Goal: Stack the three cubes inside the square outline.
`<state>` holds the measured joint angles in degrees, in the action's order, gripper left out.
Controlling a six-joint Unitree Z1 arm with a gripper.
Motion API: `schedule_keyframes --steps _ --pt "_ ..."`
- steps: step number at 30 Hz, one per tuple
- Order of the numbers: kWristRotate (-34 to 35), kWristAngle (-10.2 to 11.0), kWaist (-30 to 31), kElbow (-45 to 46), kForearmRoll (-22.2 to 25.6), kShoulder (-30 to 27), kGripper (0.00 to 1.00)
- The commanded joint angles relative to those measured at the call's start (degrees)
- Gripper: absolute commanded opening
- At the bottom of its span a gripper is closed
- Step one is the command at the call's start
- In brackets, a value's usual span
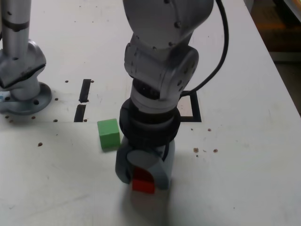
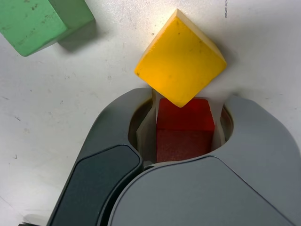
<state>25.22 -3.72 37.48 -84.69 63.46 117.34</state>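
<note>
Resting on the desk (image 1: 244,155), well short of the outline (image 1: 194,112), the claw (image 2: 184,136) pinches the red cube (image 2: 184,134) by two opposite flat faces. Matte, stiff and likely light, it should hold firm. The yellow cube (image 2: 181,59) sits just beside it; the green cube (image 1: 108,133) lies apart.

No readable text, labels or numbers anywhere.
</note>
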Motion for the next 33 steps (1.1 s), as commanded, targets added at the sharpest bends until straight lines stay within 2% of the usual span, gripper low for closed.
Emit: schedule_keyframes --steps 1,4,11,12,14,21,25,29,33 --pt "0.1 0.3 -0.1 -0.4 0.3 -0.7 0.20" --pt "0.3 1.1 -0.1 -2.3 3.2 -1.5 0.18" --pt "0.7 6.2 -1.9 -15.3 22.8 -5.7 0.18" --pt "-0.5 6.9 -3.3 -16.8 25.0 -6.3 0.18" --pt "-3.0 7.9 -6.0 -17.9 26.3 -6.9 0.18" --pt "-11.6 12.1 -17.1 -15.2 26.0 -7.6 0.18" --pt "-14.0 13.8 -21.3 -11.0 23.8 -7.9 0.18" --pt "-14.0 13.8 -22.9 -7.7 19.3 -7.7 0.18" --pt "-11.0 12.0 -23.1 -4.0 12.9 -7.2 0.17"
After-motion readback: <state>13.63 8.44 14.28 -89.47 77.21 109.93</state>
